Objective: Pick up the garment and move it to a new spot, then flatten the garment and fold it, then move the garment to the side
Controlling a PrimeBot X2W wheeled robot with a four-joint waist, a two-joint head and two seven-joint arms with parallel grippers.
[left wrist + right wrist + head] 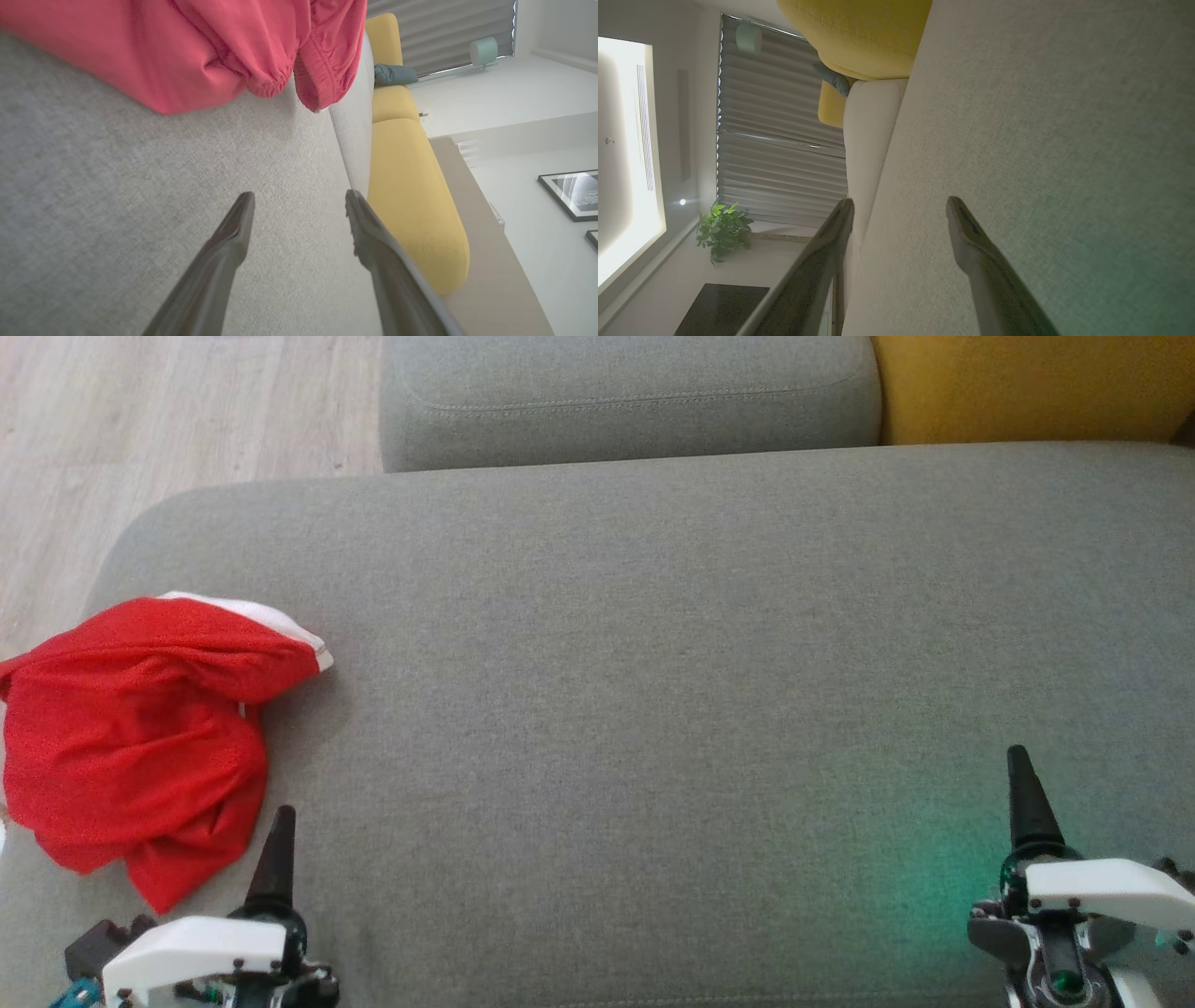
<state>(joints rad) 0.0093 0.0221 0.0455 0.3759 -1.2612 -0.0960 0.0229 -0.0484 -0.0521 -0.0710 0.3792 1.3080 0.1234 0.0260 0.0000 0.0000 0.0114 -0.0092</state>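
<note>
1. One red garment (pixel 140 747) lies crumpled at 9 o'clock in the head view, on the left end of the grey sofa seat (pixel 653 663). Its long axis runs roughly from 1 to 7 o'clock, with the white-trimmed end toward 2 o'clock.
2. The frame cuts off its left edge, and folds hide its true shape.
3. The left gripper (pixel 300 198), at 7 o'clock, is just beside the garment's lower tip, fingers spread wide, holding nothing.
4. Wood floor (pixel 140 420) shows at 11 o'clock, a grey cushion (pixel 635 392) at 12, a yellow cushion (pixel 1027 383) at 1.
5. The right gripper (pixel 901 201), at 5 o'clock, is well apart from the garment, spread wide and empty.
</note>
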